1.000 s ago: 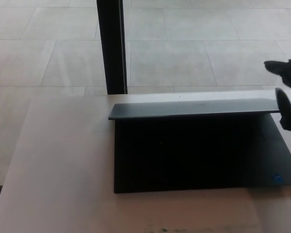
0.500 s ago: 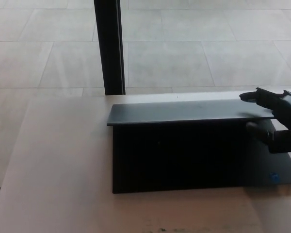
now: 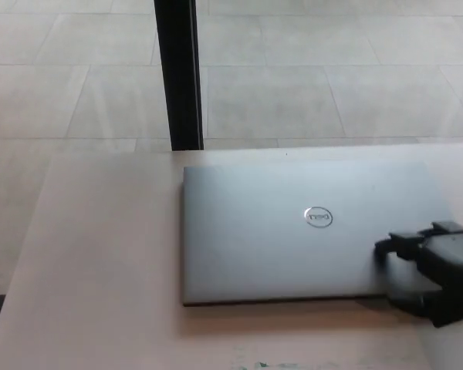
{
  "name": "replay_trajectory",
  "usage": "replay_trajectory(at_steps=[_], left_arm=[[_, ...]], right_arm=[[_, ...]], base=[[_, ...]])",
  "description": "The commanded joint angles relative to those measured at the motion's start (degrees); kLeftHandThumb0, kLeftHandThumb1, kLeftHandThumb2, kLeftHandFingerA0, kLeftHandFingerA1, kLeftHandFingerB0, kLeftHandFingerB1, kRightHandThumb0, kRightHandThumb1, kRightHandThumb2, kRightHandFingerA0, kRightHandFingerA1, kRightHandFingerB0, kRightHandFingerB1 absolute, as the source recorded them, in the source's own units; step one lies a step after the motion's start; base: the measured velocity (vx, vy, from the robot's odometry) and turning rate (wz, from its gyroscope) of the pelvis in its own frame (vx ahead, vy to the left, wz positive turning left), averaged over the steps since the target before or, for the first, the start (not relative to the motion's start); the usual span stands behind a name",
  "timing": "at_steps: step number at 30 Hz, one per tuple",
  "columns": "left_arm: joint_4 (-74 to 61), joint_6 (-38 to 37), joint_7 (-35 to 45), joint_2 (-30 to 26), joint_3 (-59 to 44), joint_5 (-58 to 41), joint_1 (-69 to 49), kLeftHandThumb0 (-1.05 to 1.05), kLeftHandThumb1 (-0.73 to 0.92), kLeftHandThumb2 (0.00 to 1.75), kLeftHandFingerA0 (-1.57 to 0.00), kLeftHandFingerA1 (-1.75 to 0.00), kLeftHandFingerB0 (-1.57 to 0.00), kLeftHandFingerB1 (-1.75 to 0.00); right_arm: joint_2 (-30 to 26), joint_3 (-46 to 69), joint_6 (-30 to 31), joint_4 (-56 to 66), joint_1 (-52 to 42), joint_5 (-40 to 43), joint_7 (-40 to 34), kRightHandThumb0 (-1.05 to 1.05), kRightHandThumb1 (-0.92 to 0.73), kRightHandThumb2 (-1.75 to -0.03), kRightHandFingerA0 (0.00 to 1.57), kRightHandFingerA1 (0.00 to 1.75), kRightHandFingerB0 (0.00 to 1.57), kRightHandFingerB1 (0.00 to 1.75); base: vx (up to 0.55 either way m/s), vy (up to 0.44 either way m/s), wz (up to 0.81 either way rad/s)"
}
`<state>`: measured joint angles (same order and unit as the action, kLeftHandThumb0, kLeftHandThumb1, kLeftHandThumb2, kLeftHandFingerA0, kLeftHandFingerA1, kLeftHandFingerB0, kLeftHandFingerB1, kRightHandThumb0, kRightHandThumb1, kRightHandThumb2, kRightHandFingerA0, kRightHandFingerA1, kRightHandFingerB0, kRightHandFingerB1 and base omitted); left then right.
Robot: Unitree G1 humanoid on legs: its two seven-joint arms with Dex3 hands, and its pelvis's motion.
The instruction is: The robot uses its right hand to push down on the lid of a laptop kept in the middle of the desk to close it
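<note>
A grey laptop (image 3: 293,231) with a round logo on its lid lies flat and closed in the middle of the light wooden desk (image 3: 100,262). My right hand (image 3: 432,266) rests on the lid's front right corner, its black fingers (image 3: 405,245) spread over the edge. It holds nothing. My left hand does not show.
A black vertical post (image 3: 177,73) stands just behind the desk's far edge. Beyond it is a pale tiled floor (image 3: 332,69). The desk's left edge drops off near the picture's lower left.
The laptop lid has gone from half raised to flat down on its base. My right hand has moved from the lid's right end down and forward to the front right corner.
</note>
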<state>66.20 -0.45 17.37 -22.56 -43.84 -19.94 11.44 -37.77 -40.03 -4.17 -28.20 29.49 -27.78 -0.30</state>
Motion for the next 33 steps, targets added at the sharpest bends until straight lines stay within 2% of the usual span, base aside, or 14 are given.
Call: replay_trajectory(at_steps=[1,2,3,7,11,13,14,16,25,26,29,30,31,33], left_arm=[[0.66,0.77,1.53,-2.84,-0.89,-3.58,0.42,-1.05,0.78,0.69,-0.24,-0.42,-0.21,-0.35],[0.90,0.59,1.54,-3.08,-0.68,-3.39,0.40,-1.05,0.78,0.70,-0.24,-0.41,-0.21,-0.35],[1.18,0.52,1.48,-3.24,-0.51,-3.29,0.44,-1.05,0.79,0.70,-0.25,-0.41,-0.21,-0.34],[1.11,0.49,1.84,-3.21,-0.49,-3.79,0.34,-1.05,0.80,0.71,-0.24,-0.42,-0.19,-0.35],[1.19,0.61,1.47,-3.29,-0.29,-3.93,0.46,-1.05,0.78,0.70,-0.25,-0.43,-0.21,-0.36],[1.38,0.68,1.42,-3.32,-0.29,-4.06,0.35,-1.05,0.79,0.71,-0.25,-0.42,-0.20,-0.35],[1.31,0.49,1.57,-3.32,-0.08,-3.91,0.27,-1.05,0.57,1.11,-0.21,-0.50,-0.15,-0.43],[1.61,0.60,1.18,-3.29,-0.44,-4.41,0.44,-1.05,0.78,0.69,-0.26,-0.43,-0.22,-0.36],[1.97,0.05,1.43,-3.62,0.57,-4.20,0.27,-1.05,0.80,0.71,-0.25,-0.42,-0.20,-0.35],[2.00,0.00,1.42,-3.71,0.54,-4.25,0.11,-1.05,0.56,1.12,-0.22,-0.51,-0.15,-0.43],[2.10,0.19,1.59,-3.73,0.31,-4.60,-0.04,-1.05,0.56,1.10,-0.22,-0.50,-0.16,-0.43],[2.09,0.14,1.62,-3.70,0.29,-4.64,-0.13,-1.05,0.79,0.71,-0.25,-0.43,-0.20,-0.36],[1.97,0.18,1.55,-3.68,0.42,-4.55,-0.16,-1.05,0.55,1.12,-0.21,-0.50,-0.14,-0.43],[1.89,0.26,1.64,-3.68,0.50,-4.53,-0.23,-1.05,0.55,1.12,-0.21,-0.50,-0.14,-0.43]], right_arm=[[-0.88,-7.57,-1.95,-7.64,-8.91,-12.84,-2.82,-0.88,-0.92,-0.69,0.28,0.61,0.33,0.39],[-0.27,-7.40,-1.79,-8.52,-9.26,-12.53,-3.51,-0.88,-0.92,-0.69,0.27,0.62,0.34,0.40],[0.34,-7.15,-1.49,-9.75,-10.12,-11.83,-3.95,-0.88,-0.77,-1.19,0.25,0.62,0.28,0.51],[1.37,-7.00,-1.62,-13.96,-12.51,-11.12,-5.02,-0.88,-0.79,-1.21,0.27,0.63,0.24,0.50],[1.82,-5.70,-2.33,-15.39,-12.55,-9.86,-4.08,-0.88,-0.92,-0.73,0.24,0.61,0.29,0.40],[1.31,-4.39,-2.71,-14.91,-12.14,-8.74,-3.30,-0.89,-0.92,-0.77,0.23,0.60,0.27,0.41],[1.08,-3.61,-3.10,-14.61,-11.92,-7.87,-2.61,-0.89,-0.92,-0.77,0.21,0.59,0.27,0.40],[-0.35,-0.53,-4.52,-12.91,-11.06,-4.95,-1.09,-0.91,-0.92,-0.78,0.23,0.56,0.23,0.36],[-6.69,16.44,-4.83,-0.16,-10.29,9.68,9.24,-0.82,-0.92,-0.74,0.24,0.52,0.28,0.33],[-7.16,18.11,-5.29,0.17,-9.56,10.81,10.03,-0.80,-0.92,-0.71,0.25,0.54,0.29,0.33],[-8.74,25.65,-6.69,1.58,-8.58,16.64,11.44,-0.82,-0.92,-0.68,0.33,0.46,0.36,0.33],[-9.02,27.13,-7.11,1.87,-8.66,17.52,11.75,-0.81,-0.92,-0.71,0.35,0.45,0.35,0.35],[-9.98,30.52,-7.58,2.46,-9.29,20.29,12.37,-0.80,-0.92,-0.70,0.36,0.49,0.37,0.36],[-10.32,34.97,-7.12,3.63,-10.44,23.48,13.64,-0.80,-0.92,-0.70,0.36,0.49,0.37,0.36]], base=[[0.00,0.000,0.00],[0.00,0.000,0.00],[0.00,0.000,0.00],[0.00,0.000,0.00],[0.00,0.000,0.00],[0.00,0.000,0.00],[0.00,0.000,0.00],[0.00,0.000,0.00],[0.00,0.000,0.00],[0.00,0.000,0.00],[0.00,0.000,0.00],[0.00,0.000,0.00],[0.00,0.000,0.00],[0.00,0.000,0.00]])
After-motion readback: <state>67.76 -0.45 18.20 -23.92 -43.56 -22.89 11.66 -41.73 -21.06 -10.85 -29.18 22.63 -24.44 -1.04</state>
